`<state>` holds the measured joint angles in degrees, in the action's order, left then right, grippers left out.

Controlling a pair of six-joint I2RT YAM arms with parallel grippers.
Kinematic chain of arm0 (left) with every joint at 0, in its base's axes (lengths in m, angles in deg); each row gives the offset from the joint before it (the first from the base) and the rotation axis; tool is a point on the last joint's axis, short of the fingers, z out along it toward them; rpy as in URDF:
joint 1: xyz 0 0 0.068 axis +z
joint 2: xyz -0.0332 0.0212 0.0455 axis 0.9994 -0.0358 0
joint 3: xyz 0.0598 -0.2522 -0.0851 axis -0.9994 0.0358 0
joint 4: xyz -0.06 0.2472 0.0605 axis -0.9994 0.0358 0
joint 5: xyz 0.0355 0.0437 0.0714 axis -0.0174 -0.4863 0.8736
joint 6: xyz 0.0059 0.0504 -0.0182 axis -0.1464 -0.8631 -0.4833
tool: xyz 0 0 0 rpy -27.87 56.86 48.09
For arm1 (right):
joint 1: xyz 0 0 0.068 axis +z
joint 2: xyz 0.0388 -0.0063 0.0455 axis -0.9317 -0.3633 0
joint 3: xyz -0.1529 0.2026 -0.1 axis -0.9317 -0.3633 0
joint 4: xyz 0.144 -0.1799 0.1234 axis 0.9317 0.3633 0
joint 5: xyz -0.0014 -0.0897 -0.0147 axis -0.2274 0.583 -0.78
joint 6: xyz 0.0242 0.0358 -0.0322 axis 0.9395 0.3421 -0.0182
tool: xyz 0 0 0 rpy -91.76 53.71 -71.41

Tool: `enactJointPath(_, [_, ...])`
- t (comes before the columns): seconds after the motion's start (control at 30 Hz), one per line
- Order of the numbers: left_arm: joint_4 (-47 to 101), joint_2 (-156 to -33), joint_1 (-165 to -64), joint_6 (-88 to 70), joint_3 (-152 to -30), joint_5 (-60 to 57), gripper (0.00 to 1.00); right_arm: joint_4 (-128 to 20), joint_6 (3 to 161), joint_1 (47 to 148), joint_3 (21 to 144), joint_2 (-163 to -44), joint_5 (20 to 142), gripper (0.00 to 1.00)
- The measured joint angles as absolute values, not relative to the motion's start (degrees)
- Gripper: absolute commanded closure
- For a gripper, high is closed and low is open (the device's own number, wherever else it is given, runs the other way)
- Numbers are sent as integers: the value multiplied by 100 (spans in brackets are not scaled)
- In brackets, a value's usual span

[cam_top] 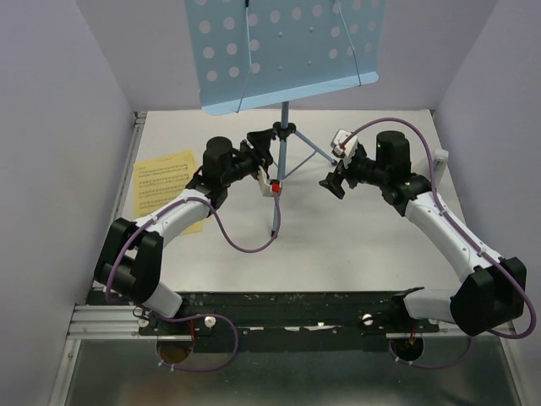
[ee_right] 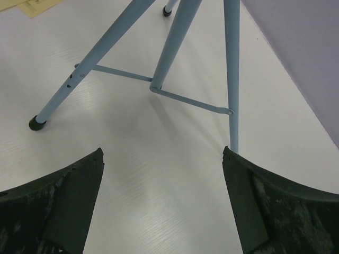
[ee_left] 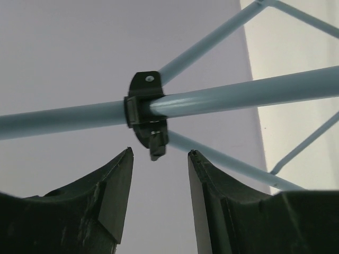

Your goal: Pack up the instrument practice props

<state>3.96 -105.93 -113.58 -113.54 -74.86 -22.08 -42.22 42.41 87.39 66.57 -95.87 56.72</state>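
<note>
Left wrist view: our left end effector (ee_left: 160, 154) sits released, empty; the music stand (ee_left: 238, 95) pole's black clamp (ee_left: 144, 114) is just ahead, pole crosswise to jaws. Our right end effector (ee_right: 162, 153), spread wide, empty, faces tripod legs (ee_right: 100, 53) on the worktop (ee_right: 132, 201); left's nearer.

From my screen I saw a white, faintly wood-grained tabletop (cam_top: 338, 245) filling the middle of the overhead view. Plain pale-lilac panel walls (cam_top: 51, 127) boxed it in on the left, right and back. A long, scuffed black mounting rail (cam_top: 287, 300) ran along its near edge, with a silver slotted aluminium frame (cam_top: 89, 320) just beside it at the left. Below the rail lay a dull grey brushed-metal sheet (cam_top: 279, 381). Both wrist views showed lilac wall meeting white surface.
</note>
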Motion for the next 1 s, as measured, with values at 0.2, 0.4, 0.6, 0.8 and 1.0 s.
enactJointPath(0.2, [516, -10606, -11379, -11340, -7337, -2208, 43, -4222, 4241, 8739, 6659, -9624, 5672, 0])
enactJointPath(0.4, [433, -10711, -11392, -11310, -7383, -2206, 58, -4222, 4241, 8739, 6668, -9664, 5674, 0])
enactJointPath(0.6, [326, -10929, -11397, -10925, -7735, -2110, 100, -4220, 4241, 8739, 6668, -9664, 5679, 0])
enactJointPath(0.8, [520, -10923, -11421, -9386, -7932, -1815, 100, -4213, 4221, 8739, 6668, -9664, 5722, 0])
enactJointPath(1.0, [2190, -10978, -11091, -5640, -9149, -2300, 100, -4117, 4169, 8739, 6685, -9679, 5764, 0])
